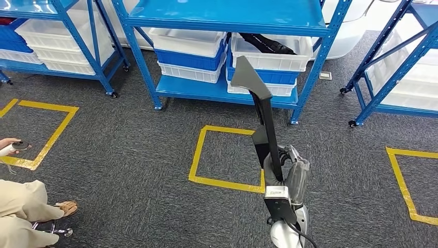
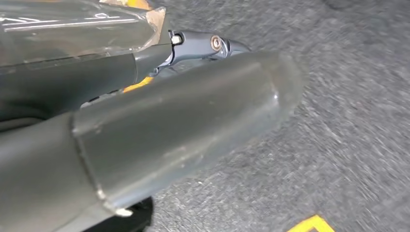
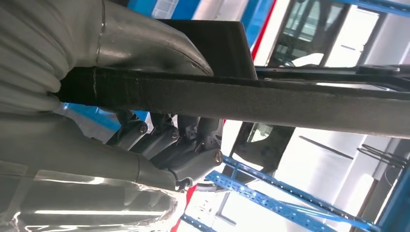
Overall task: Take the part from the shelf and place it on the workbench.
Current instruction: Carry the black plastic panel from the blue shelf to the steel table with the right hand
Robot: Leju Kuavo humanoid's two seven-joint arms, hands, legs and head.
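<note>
1. Head view: my right hand [image 1: 289,173] sits low, right of centre, fingers wrapped around the lower end of the part [image 1: 263,111].
2. The part is a long black strip with a grey flared tip. It stands nearly upright from the hand, with the tip reaching the upper middle of the frame, in front of the blue shelf [image 1: 227,90].
3. Right wrist view: the part [image 3: 270,104] runs across the frame as a dark bar, and the dark fingers [image 3: 193,145] curl closed beneath it. Grip looks firm.
4. Left wrist view: my left hand [image 2: 159,125] hangs over the grey carpet [image 2: 348,96]. I see the thick grey thumb with nothing in it; I cannot tell how far the fingers are spread.
5. White and blue bins [image 1: 191,54] sit stacked on the shelf's lower level.
6. A yellow taped square [image 1: 227,157] marks the carpet at frame centre, just left of the right hand.
7. A person's hand [image 1: 10,145] with a small controller shows at the left edge.
</note>
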